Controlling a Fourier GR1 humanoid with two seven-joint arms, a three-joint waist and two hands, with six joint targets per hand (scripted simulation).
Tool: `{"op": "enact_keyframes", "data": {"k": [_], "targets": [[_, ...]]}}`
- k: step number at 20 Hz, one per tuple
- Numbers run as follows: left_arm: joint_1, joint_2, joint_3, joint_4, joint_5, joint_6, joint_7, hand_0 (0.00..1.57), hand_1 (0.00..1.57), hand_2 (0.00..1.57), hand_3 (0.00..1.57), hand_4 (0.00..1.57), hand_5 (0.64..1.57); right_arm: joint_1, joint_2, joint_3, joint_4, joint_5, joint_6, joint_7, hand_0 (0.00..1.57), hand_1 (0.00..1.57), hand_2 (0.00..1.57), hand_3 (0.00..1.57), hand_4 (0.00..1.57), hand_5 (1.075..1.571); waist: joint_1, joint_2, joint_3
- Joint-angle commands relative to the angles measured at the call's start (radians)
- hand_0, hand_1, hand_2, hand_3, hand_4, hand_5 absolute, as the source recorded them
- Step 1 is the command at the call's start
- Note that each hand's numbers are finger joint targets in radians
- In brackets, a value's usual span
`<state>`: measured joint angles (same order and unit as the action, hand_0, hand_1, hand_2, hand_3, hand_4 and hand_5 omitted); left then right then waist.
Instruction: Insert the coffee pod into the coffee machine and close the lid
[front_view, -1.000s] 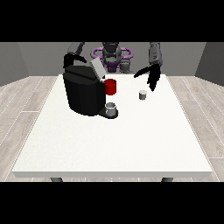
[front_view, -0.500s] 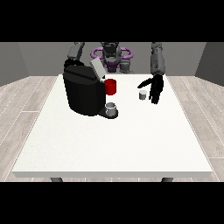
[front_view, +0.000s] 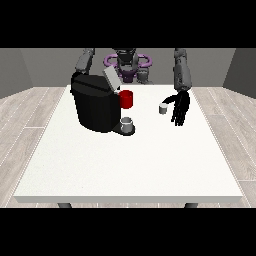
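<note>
The hand at the view's left is hidden from us behind the coffee machine (front_view: 97, 107), so we cannot tell how it is held; only its grey arm (front_view: 85, 61) shows, rising above the machine toward the robot (front_view: 127, 62). The machine is a black block standing on the left half of the white table (front_view: 130, 160), with its grey lid (front_view: 111, 79) tilted up and open at the top right corner. We see a red cup-like part (front_view: 126, 99) at the machine's right side, and below it a small grey cup (front_view: 127, 123) sitting on the machine's base. Further right, the coffee pod (front_view: 163, 108), small and pale, stands on the table well apart from the machine. Just beside the pod, the hand at the view's right (front_view: 180, 107) hangs with its fingers straight and spread, pointing down toward the table, grasping nothing; we cannot tell whether its thumb touches the pod
</note>
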<state>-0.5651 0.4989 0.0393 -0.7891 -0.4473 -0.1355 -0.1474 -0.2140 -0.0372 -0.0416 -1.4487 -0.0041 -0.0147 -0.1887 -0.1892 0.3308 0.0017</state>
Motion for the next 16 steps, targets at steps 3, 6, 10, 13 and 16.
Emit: {"op": "enact_keyframes", "data": {"k": [3,6,10,13,16], "targets": [[-0.031,-0.032,-0.021,0.081,-0.036,-0.045,0.022,0.00,0.00,0.00,0.00,0.00,1.571,-0.013,0.019,-0.026,0.077,-0.001,-0.039,-0.009,0.00,0.00,0.00,0.00,0.37,1.571,0.026,-0.039,-0.0018],[-0.047,-0.037,0.001,0.149,-0.040,-0.017,-0.019,0.00,0.00,0.32,0.00,0.00,1.571,-0.019,0.027,0.010,0.003,0.011,-0.047,0.066,0.00,0.00,0.00,0.00,0.41,1.571,-0.004,-0.019,-0.0025],[-0.044,-0.035,-0.015,0.136,-0.072,-0.008,-0.046,0.00,0.00,0.59,0.37,0.00,1.571,-0.022,-0.033,-0.058,0.072,-0.044,0.018,-0.001,0.00,0.00,0.00,0.00,0.39,1.571,-0.001,-0.027,-0.0019],[-0.043,-0.053,-0.035,0.147,-0.112,0.035,-0.083,1.02,1.02,1.09,0.94,0.00,1.571,-0.044,-0.001,-0.054,0.098,-0.035,-0.021,-0.002,0.00,0.00,0.00,0.00,0.41,1.571,0.027,-0.022,-0.0020],[-0.071,-0.111,-0.064,0.138,-0.147,0.072,-0.020,1.11,1.11,1.17,1.12,0.00,1.571,-0.023,0.036,0.014,0.110,0.008,-0.065,-0.024,0.00,0.00,0.00,0.00,0.38,1.571,0.013,-0.049,-0.0016]]}}
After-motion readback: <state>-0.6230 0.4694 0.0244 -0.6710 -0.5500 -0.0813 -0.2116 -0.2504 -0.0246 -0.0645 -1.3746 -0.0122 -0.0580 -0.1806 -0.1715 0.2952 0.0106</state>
